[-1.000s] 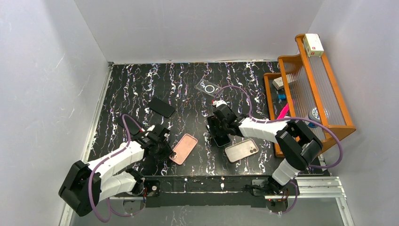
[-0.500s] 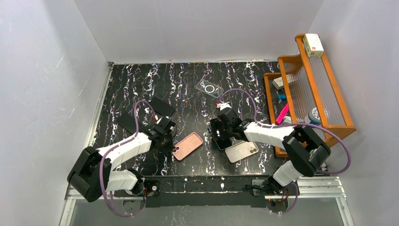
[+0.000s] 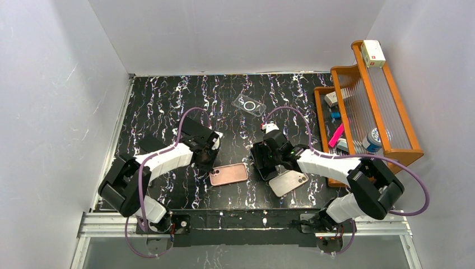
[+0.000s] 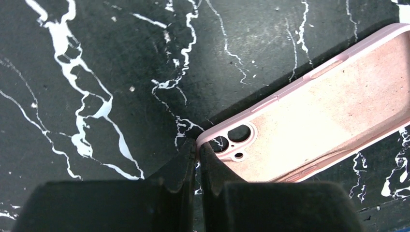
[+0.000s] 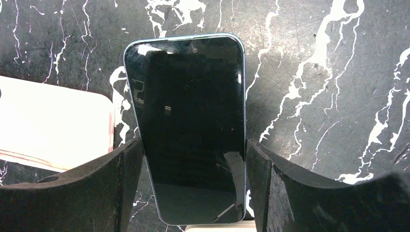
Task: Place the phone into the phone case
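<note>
A pink phone case (image 3: 228,174) lies hollow side up, nearly level, in the near middle of the black marbled table (image 3: 168,101). My left gripper (image 3: 212,163) is shut, with the pink case's edge between its fingers. In the left wrist view its tips (image 4: 197,145) hold the case's (image 4: 319,111) camera-hole corner. The phone (image 5: 188,111), screen up with a blue rim, sits between the fingers of my right gripper (image 5: 193,142), which are shut on its long sides. From above, that gripper (image 3: 262,165) covers most of the phone (image 3: 264,171), just right of the case.
A pale beige phone-shaped slab (image 3: 288,182) with camera lenses lies beside the right gripper; its edge (image 5: 48,128) shows below the phone. A clear case (image 3: 249,105) lies further back, a black slab (image 3: 196,128) by the left arm, and a wooden rack (image 3: 369,106) stands at right.
My left gripper has closed and swung up and to the right, moving the pink case; the case turned to nearly level and slid right. The right gripper with the phone shifted slightly right.
</note>
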### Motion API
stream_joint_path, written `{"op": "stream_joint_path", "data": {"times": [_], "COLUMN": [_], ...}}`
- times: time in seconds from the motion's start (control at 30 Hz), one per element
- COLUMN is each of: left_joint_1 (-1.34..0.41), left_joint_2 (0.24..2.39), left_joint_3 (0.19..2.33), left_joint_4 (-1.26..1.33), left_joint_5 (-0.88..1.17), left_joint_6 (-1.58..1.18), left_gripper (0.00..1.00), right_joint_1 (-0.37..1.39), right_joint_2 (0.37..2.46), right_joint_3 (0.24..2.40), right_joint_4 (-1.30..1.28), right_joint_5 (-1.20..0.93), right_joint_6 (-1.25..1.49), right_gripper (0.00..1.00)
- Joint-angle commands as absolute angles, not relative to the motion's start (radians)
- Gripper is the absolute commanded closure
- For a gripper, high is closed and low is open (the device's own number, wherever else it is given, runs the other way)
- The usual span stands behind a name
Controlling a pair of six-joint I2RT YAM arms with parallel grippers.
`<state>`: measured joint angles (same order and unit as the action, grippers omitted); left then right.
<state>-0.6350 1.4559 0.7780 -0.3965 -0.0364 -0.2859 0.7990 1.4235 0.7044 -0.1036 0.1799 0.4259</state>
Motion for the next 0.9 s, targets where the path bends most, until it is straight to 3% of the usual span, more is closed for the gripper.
{"op": "stream_joint_path", "data": {"times": [0.0, 0.17, 0.23, 0.33, 0.47, 0.6, 0.7, 0.87], "left_joint_1": [-0.637, -0.636, -0.634, -0.622, -0.536, -0.317, -0.148, -0.095], "left_joint_2": [1.455, 1.44, 1.436, 1.378, 1.265, 1.169, 1.107, 1.084], "left_joint_3": [0.822, 0.835, 0.86, 0.869, 0.866, 0.818, 0.771, 0.755], "left_joint_4": [-0.401, -0.403, -0.441, -0.441, -0.432, -0.407, -0.377, -0.425], "left_joint_5": [0.029, 0.021, -0.073, -0.056, -0.001, 0.25, 0.421, 0.446], "left_joint_6": [-0.18, -0.164, -0.231, -0.299, -0.393, -0.481, -0.539, -0.524], "left_gripper": [1.0, 0.97, 0.86, 0.59, 0.42, 0.31, 0.06, 0.02], "right_joint_1": [0.804, 0.803, 0.804, 0.804, 0.809, 0.821, 0.833, 0.866], "right_joint_2": [1.37, 1.331, 1.317, 1.296, 1.268, 1.248, 1.252, 1.287], "right_joint_3": [0.698, 0.684, 0.675, 0.666, 0.658, 0.662, 0.68, 0.718], "right_joint_4": [-0.057, -0.02, 0.005, 0.038, 0.076, 0.131, 0.17, 0.226], "right_joint_5": [0.175, 0.12, 0.085, 0.059, 0.009, -0.065, -0.124, -0.202], "right_joint_6": [0.417, 0.382, 0.365, 0.347, 0.306, 0.247, 0.182, 0.039], "right_gripper": [0.41, 0.42, 0.43, 0.43, 0.43, 0.43, 0.43, 0.43]}}
